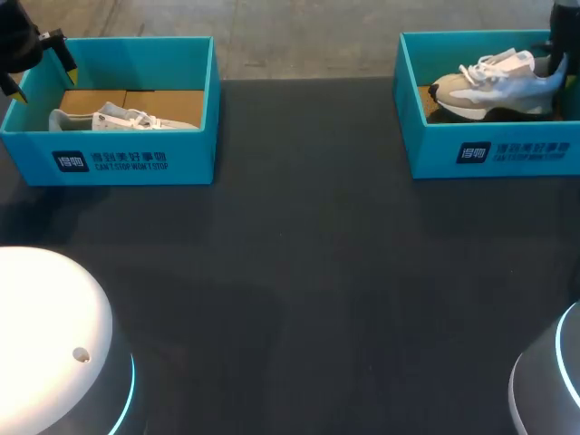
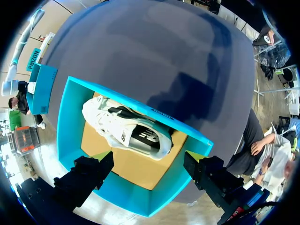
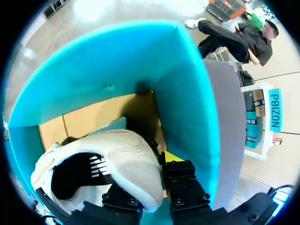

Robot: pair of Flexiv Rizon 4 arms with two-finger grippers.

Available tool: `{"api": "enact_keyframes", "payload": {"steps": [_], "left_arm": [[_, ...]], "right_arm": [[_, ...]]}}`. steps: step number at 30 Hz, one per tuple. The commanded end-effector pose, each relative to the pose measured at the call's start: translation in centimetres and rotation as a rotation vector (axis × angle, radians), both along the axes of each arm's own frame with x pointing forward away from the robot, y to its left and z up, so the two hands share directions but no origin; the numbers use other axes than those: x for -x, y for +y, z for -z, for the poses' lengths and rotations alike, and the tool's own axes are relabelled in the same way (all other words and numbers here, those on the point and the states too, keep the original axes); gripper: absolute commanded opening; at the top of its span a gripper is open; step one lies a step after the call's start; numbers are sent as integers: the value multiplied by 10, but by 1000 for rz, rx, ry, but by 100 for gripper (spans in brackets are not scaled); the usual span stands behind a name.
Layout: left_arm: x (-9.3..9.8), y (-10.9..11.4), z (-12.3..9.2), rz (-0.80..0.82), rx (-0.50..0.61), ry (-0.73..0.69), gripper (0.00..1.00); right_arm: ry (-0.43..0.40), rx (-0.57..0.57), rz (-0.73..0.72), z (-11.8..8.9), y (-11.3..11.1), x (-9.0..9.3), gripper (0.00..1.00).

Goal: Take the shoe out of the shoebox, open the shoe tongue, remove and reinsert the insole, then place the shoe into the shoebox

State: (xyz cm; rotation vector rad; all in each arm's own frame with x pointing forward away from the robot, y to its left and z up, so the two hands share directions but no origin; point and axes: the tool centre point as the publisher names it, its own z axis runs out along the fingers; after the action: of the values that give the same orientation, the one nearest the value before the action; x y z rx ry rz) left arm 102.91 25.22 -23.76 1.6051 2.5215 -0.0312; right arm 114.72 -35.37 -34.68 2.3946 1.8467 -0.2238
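Observation:
A white and beige shoe [image 1: 494,86] sits in the teal shoebox [image 1: 489,149] at the back right, heel toward my right gripper [image 1: 557,59]. In the right wrist view the right gripper [image 3: 150,187] is shut on the shoe's [image 3: 117,159] padded heel collar, close to the shoebox wall [image 3: 187,93]. A second white shoe [image 1: 118,118] sits upright in the left shoebox [image 1: 136,159]. My left gripper [image 1: 36,54] hovers over that box's left end. From the left wrist, the left gripper [image 2: 149,161] is open above the box [image 2: 65,131], with the shoe [image 2: 126,129] ahead of its fingers.
The dark table [image 1: 299,272] stretches between the two boxes. My arms' rounded white bases stand at the front left [image 1: 45,344] and front right [image 1: 553,381] corners.

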Motion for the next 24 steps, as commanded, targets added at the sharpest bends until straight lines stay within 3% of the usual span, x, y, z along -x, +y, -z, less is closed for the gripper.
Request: {"api": "enact_keyframes", "payload": {"steps": [1,24], "left_arm": [[-1,0,0,1,-1,2,100],[-1,0,0,1,-1,2,100]], "right_arm": [[-38,3,-19,-31,1,13,0],[-82,58,-110,-142,12,10,0]]}}
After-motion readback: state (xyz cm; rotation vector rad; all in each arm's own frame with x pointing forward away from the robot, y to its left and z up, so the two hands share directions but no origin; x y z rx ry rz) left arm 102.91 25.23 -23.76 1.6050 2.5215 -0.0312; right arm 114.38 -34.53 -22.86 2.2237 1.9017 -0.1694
